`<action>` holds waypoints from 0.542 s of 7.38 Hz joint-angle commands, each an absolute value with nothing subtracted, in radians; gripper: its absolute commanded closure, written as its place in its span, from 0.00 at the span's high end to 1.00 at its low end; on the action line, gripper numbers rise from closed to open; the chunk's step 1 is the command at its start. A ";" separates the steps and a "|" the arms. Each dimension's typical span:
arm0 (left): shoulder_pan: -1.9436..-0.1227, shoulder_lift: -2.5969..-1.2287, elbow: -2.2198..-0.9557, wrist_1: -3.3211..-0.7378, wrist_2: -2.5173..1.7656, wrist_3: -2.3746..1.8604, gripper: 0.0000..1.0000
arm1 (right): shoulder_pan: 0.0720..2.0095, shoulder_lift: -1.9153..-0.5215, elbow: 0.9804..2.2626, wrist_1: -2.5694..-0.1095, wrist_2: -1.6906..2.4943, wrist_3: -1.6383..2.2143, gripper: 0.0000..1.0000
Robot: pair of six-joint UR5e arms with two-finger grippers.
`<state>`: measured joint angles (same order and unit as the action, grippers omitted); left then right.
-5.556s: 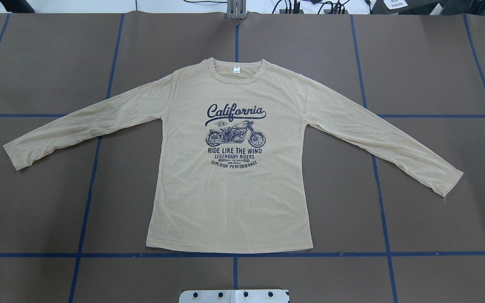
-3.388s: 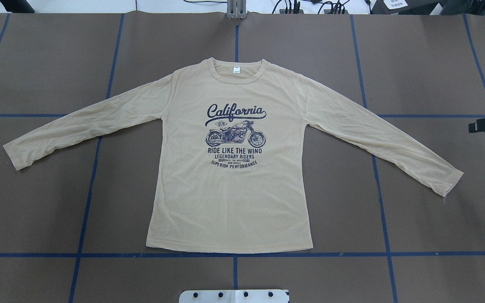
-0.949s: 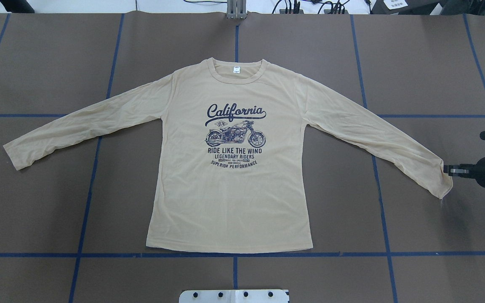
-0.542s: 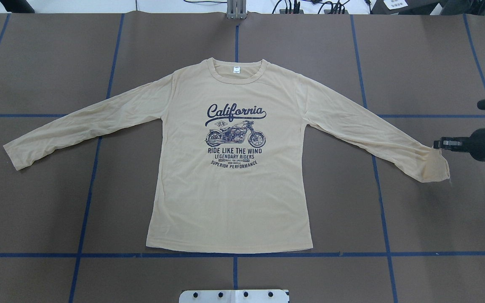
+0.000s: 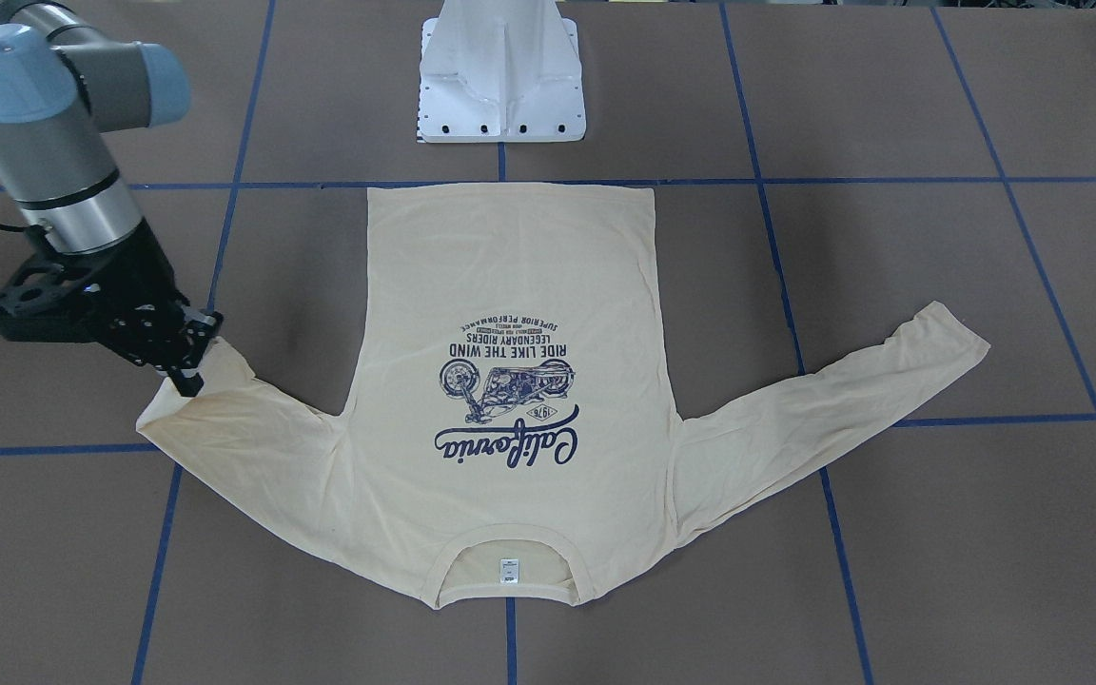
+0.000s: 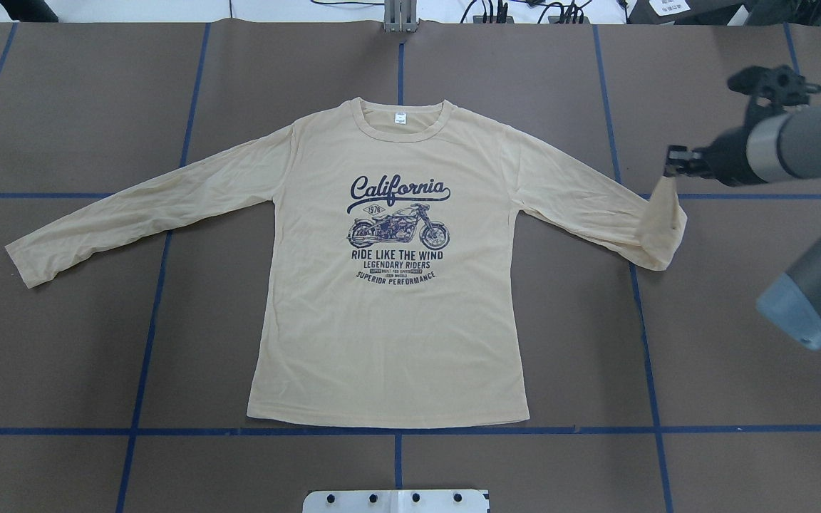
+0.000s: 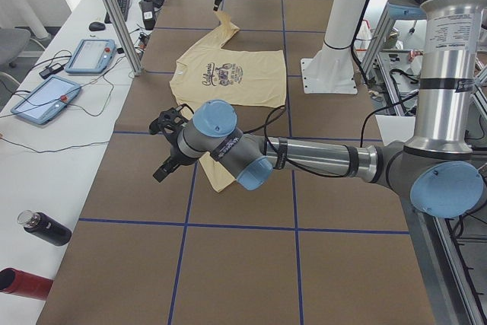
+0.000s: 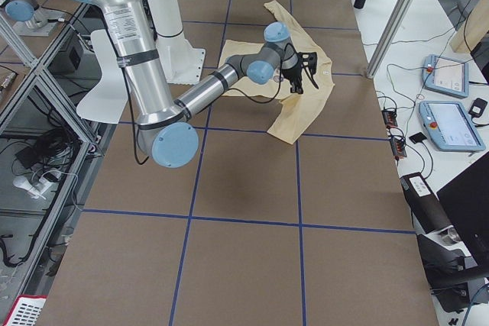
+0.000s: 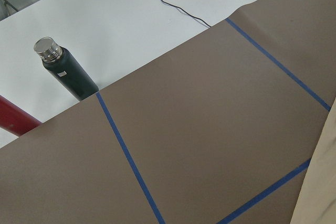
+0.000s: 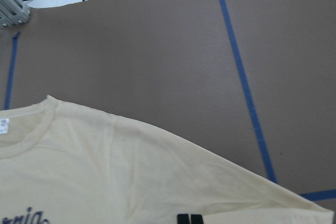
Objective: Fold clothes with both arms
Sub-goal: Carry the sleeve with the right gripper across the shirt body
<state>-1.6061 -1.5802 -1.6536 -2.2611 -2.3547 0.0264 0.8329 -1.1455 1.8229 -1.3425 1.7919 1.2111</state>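
Observation:
The cream-yellow T-shirt (image 6: 389,342) lies flat and print-up on the brown table, collar at the far side; it also shows in the front view (image 5: 510,276). My right gripper (image 6: 670,165) is shut on the cuff of the shirt's right sleeve (image 6: 656,228) and holds it raised, so the sleeve end hangs doubled over. The front view (image 5: 188,366) shows the same grip. The shut fingertips (image 10: 189,219) show above the fabric in the right wrist view. The left sleeve (image 6: 132,214) lies stretched out. My left gripper (image 7: 169,154) hovers beyond that sleeve's cuff; it is open.
The white pedestal base (image 5: 500,76) stands at the near edge behind the hem. A dark bottle (image 9: 65,69) and a red one (image 7: 23,283) stand on the white side bench beyond the left end. Tablets (image 7: 91,55) and cables are there too.
My right arm came in from the right, shut on the right sleeve's cuff, then lifted it and carried it inward and toward the far side. The rest of the shirt has not moved.

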 commanded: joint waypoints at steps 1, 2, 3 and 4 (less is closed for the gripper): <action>-1.606 -1.580 -1.649 -2.260 -2.355 0.026 1.00 | 0.715 -0.901 1.740 -1.433 1.641 1.343 0.00; -1.606 -1.578 -1.649 -2.260 -2.355 0.026 1.00 | 0.643 -0.788 1.662 -1.433 1.482 1.379 0.00; -1.606 -1.577 -1.649 -2.260 -2.356 0.025 1.00 | 0.593 -0.675 1.555 -1.431 1.432 1.428 0.00; -1.606 -1.572 -1.651 -2.261 -2.358 0.022 1.00 | 0.545 -0.552 1.434 -1.433 1.386 1.459 0.00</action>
